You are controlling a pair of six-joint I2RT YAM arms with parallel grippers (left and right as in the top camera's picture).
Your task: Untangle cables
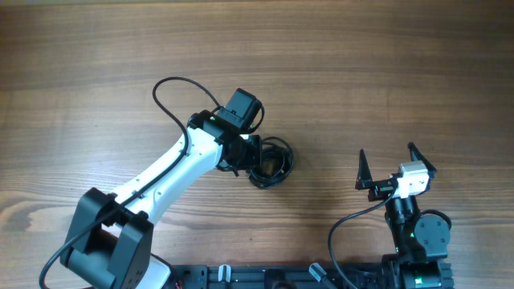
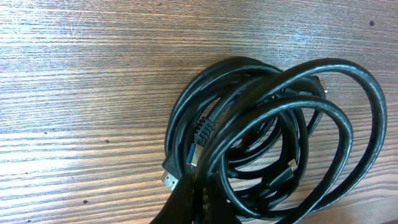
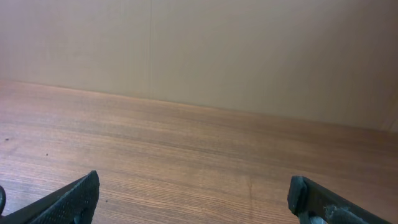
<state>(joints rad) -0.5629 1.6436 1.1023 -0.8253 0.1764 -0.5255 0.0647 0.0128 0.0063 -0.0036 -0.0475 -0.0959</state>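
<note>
Cables lie bundled on table, left gripper pinched shut on their edge; right gripper is wide, well apart. Risk: a one-grip pull may drag whole bundle, tightening loops.

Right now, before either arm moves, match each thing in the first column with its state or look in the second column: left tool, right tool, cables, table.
Column one:
1. left tool
2. right tool
3. cables
4. table

Column two:
A. coiled together in one black bundle
B. brown wood grain
C. shut on a strand at the bundle's edge
D. wide open, off to one side, holding nothing

Right pairs: 1-C, 2-D, 3-A, 4-B.
</note>
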